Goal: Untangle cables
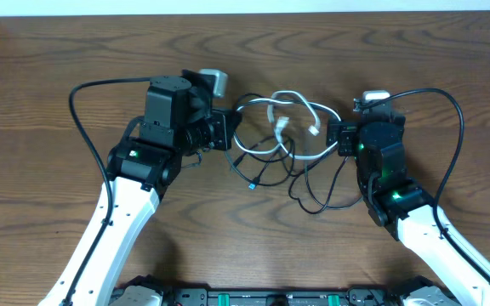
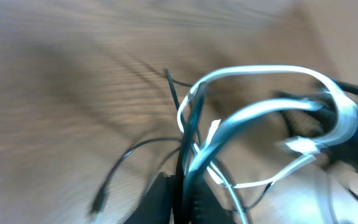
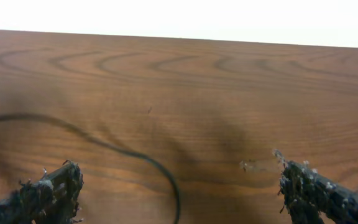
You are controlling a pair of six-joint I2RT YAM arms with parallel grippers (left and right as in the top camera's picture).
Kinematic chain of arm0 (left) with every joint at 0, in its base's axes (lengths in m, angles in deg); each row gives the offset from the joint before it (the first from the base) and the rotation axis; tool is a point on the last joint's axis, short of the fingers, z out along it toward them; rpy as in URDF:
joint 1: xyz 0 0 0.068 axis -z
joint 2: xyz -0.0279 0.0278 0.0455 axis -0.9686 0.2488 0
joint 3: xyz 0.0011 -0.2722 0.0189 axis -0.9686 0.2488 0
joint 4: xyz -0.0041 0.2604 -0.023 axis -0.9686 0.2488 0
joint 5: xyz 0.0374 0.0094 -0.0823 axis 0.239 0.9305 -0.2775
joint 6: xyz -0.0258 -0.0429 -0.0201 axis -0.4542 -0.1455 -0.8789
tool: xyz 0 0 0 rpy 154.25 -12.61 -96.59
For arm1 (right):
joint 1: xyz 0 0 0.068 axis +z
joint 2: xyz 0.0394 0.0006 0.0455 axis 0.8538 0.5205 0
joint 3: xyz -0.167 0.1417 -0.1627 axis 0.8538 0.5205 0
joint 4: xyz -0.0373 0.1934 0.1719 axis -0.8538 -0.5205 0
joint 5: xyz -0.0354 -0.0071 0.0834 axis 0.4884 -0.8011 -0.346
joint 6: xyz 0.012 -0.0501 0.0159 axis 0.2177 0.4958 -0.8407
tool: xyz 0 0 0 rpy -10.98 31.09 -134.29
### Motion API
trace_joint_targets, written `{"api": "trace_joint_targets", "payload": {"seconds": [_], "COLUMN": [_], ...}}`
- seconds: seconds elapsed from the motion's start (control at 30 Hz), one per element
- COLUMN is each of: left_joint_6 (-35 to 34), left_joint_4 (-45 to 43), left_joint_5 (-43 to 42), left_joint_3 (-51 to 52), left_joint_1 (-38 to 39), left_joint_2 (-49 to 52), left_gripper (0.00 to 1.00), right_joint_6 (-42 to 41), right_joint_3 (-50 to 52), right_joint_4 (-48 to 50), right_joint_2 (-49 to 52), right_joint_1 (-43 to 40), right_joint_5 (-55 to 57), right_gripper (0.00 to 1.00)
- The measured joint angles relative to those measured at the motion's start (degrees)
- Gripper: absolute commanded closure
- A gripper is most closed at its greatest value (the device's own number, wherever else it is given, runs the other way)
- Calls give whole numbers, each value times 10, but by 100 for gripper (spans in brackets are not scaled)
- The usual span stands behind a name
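Left gripper: at the left edge of the tangle; its wrist view is blurred, and the fingers look close together with strands running between them, but I cannot tell whether they clamp
Right gripper: jaws wide apart and holding nothing, well above the table at the right edge of the tangle; 1 black cord curves across the wood between them
Cables: 1 knot around the middle of the table, between the 2 grippers; the white strand loops on the far side, and black loops trail toward the near edge
Step, as I judge it: secure 1 strand on each side, then draw them apart
How to do it well: close the right jaws on that single black cord only, low and square; pull slowly toward the right edge while the left side anchors; stop if the white loop tightens
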Motion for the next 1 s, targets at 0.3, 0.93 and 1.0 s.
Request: {"api": "trace_joint_targets", "payload": {"seconds": [0.3, 0.93, 1.0], "left_joint_6": [-61, 57, 102], "left_joint_4": [13, 5, 3], "left_joint_5": [132, 9, -43], "left_joint_3": [0, 0, 0], "left_joint_1": [0, 0, 0], "left_joint_2": [0, 0, 0], "left_gripper": [78, 81, 81], "right_joint_6": [-35, -45, -45], "right_joint_3": [0, 0, 0], "right_joint_4": [10, 221, 239], "right_joint_2": [0, 0, 0], "right_joint_1": [-3, -3, -3], "right_joint_5": [11, -280, -316], "right_gripper": [1, 53, 53]}}
